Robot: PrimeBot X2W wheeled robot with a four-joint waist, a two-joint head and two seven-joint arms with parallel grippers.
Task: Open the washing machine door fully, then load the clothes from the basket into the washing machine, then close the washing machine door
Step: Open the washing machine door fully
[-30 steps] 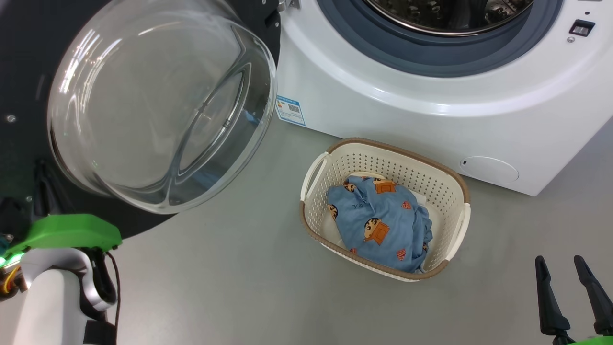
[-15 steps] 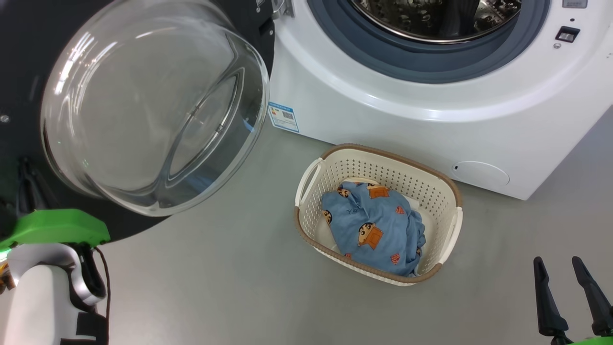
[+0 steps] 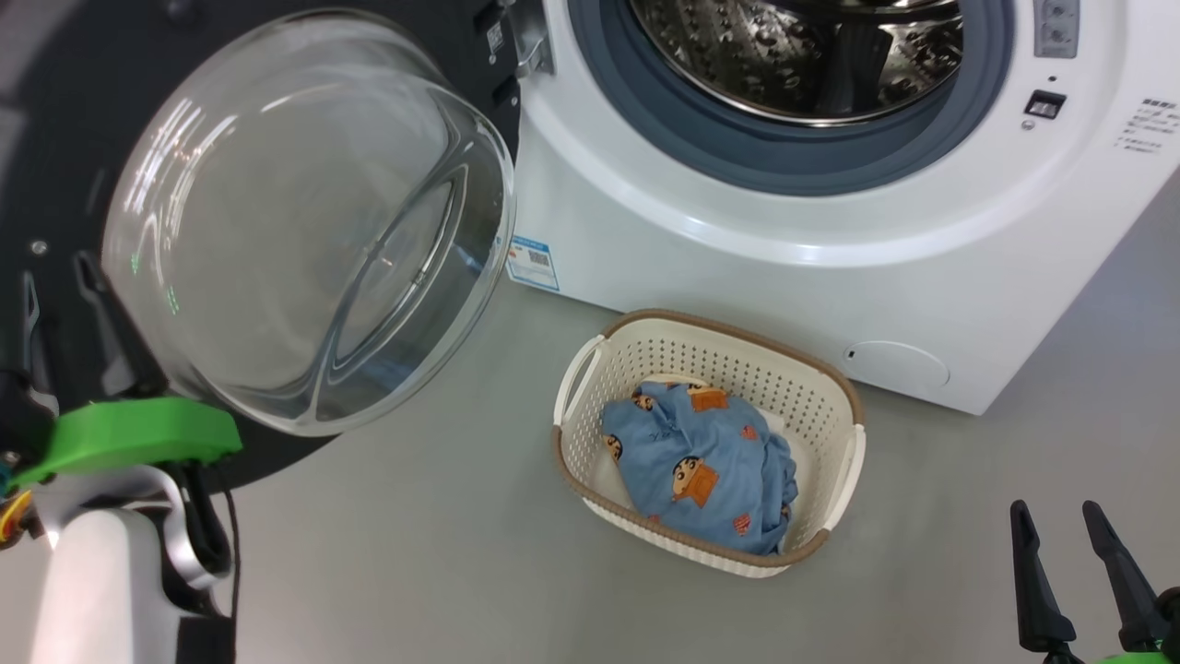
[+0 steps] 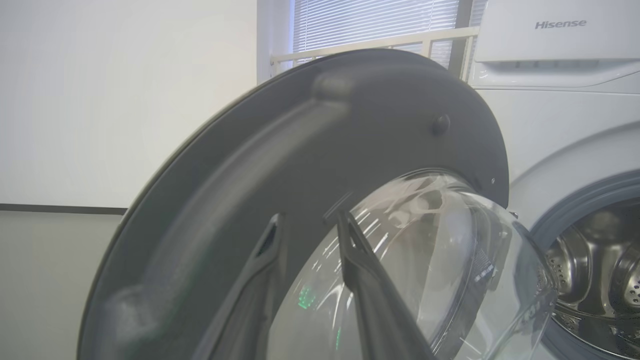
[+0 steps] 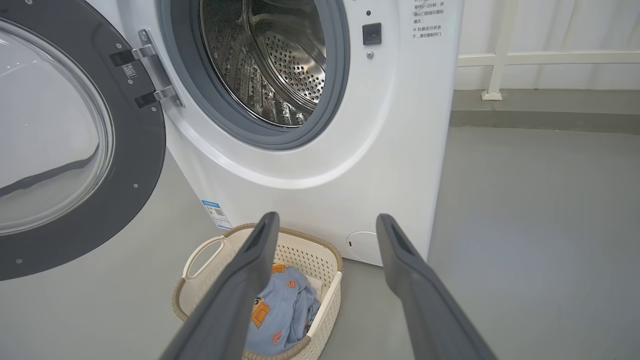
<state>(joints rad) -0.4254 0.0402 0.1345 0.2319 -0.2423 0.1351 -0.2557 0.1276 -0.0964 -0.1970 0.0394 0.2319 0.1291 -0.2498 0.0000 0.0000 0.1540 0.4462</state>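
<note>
Before the washing machine door [image 4: 280,150], left end effector [image 4: 308,218] narrow, empty; right end effector [image 5: 327,220] wide, empty.

The head view's left edge cut off the door [image 3: 304,221], and blue cloth [image 3: 701,466] hid most of the white garments [image 3: 780,425].

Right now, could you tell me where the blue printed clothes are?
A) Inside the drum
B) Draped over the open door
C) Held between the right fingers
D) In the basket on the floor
D: the clothes lie bunched in the basket, which stands on the floor in front of the washing machine.
</note>
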